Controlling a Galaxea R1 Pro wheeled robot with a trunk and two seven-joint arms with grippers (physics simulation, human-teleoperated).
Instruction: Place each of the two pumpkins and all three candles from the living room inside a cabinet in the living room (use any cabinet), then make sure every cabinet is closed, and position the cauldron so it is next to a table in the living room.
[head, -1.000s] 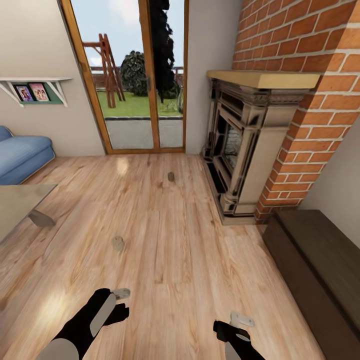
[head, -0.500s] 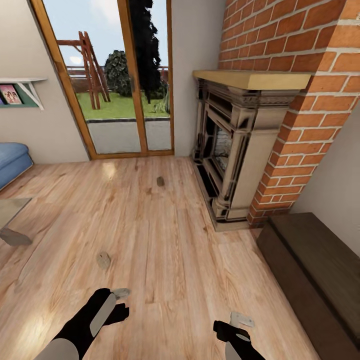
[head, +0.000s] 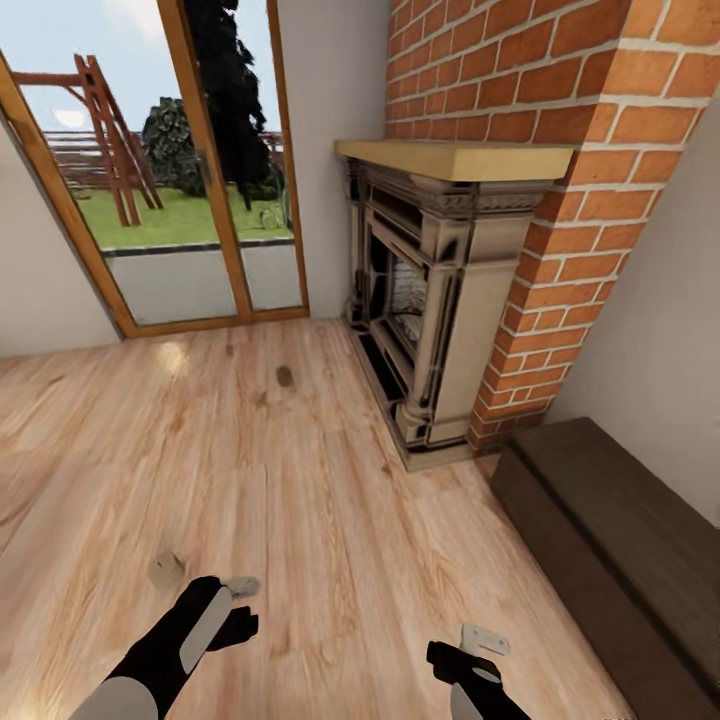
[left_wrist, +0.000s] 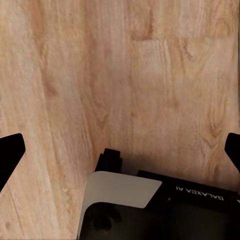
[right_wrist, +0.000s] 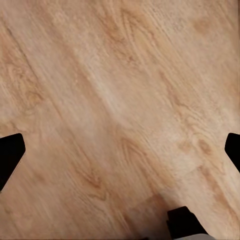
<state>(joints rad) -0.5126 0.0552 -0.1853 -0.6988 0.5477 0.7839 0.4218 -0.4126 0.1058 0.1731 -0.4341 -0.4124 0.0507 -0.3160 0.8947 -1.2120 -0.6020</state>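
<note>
From the head view, the light wood plank floor (head: 330, 520) fills most of the room. Two small squat grey-brown candles sit on it. One candle (head: 165, 571) stands near the lower left, just beside the left arm. The other candle (head: 284, 376) stands far off, near the glass door with the orange wood frame (head: 215, 180). The two candles are well apart. The fancy beige fireplace (head: 425, 300) stands against the red brick wall (head: 520, 90). The long low dark-brown wood cabinet (head: 610, 545) sits at the right, next to the fireplace, and its front looks shut. The left pincer (head: 240, 588) hangs over the floor at the bottom left. The right pincer (head: 482, 638) hangs over the floor at the bottom right. Both hold nothing.

From the left wrist view, the two black fingertips (left_wrist: 10, 157) of the left pincer are far apart at the sides, so it is spread wide. Bare wood floor (left_wrist: 120, 75) lies between them.

From the right wrist view, the black fingertips (right_wrist: 10, 155) of the right pincer are also far apart, so it is spread wide too. Wood floor (right_wrist: 120, 100) lies between them.
</note>
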